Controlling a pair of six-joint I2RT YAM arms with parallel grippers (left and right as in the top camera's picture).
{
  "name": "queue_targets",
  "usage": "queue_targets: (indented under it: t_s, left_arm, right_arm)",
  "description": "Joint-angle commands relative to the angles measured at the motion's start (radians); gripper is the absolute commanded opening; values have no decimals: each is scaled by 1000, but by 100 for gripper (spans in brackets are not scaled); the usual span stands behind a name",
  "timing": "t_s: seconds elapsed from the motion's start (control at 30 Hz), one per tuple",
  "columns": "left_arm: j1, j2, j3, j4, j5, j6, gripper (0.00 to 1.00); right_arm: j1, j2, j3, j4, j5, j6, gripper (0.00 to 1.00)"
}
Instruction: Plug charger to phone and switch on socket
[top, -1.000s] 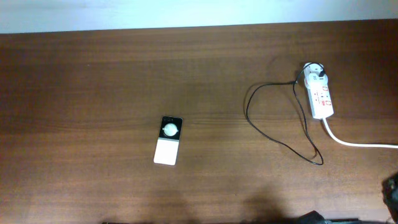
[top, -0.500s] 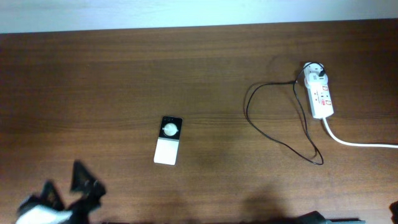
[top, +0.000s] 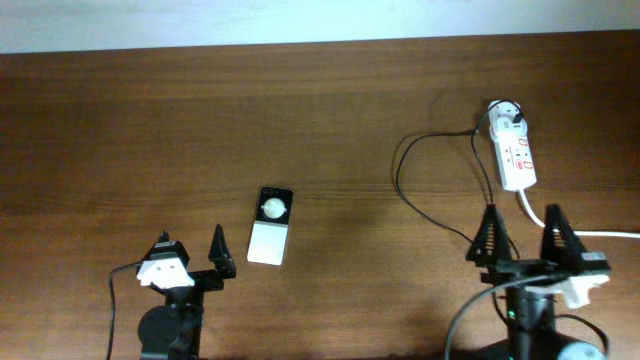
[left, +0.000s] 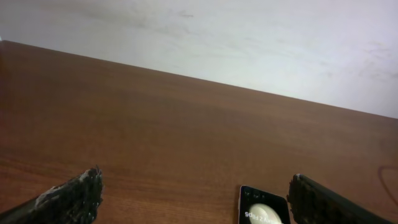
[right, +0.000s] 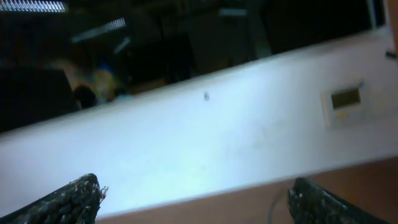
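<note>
The phone (top: 271, 226) lies flat at the table's middle, black glossy top half and white lower half; the left wrist view shows its black end (left: 262, 208). The white socket strip (top: 517, 155) lies at the far right with the charger's white plug adapter (top: 506, 116) in its far end. The thin black charger cable (top: 420, 205) loops left and runs down to a bend by my right gripper's left finger, then back up toward the strip. My left gripper (top: 192, 250) is open and empty, just left of the phone (left: 193, 199). My right gripper (top: 521, 240) is open and empty, below the strip (right: 199, 199).
The strip's thick white cord (top: 580, 233) runs off the right edge, passing close to my right gripper. A white wall borders the table's far edge (top: 300, 45). The right wrist view shows mostly the wall and a dark window above it.
The left arm has come up from the bottom edge into view, the right one in from the right edge. The left gripper now stands beside the phone, the right one near the cable's lower bend. Phone, cable and strip have not moved.
</note>
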Motion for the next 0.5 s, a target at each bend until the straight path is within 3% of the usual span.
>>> queue_targets:
  t_s: [0.0, 0.17, 0.27, 0.47]
  left_arm:
    - [3, -7, -6, 2, 13, 20, 99]
    - [3, -7, -6, 2, 13, 20, 99]
    - [3, -7, -6, 2, 13, 20, 99]
    - [3, -7, -6, 2, 13, 20, 99]
  right_arm:
    - [-4, -7, -146, 74, -20, 14, 99]
    - [-4, -7, -279, 69, -45, 14, 99]
    - [-4, -7, -279, -126, -38, 13, 99]
    - [-4, 1, -278, -129, -39, 10, 99]
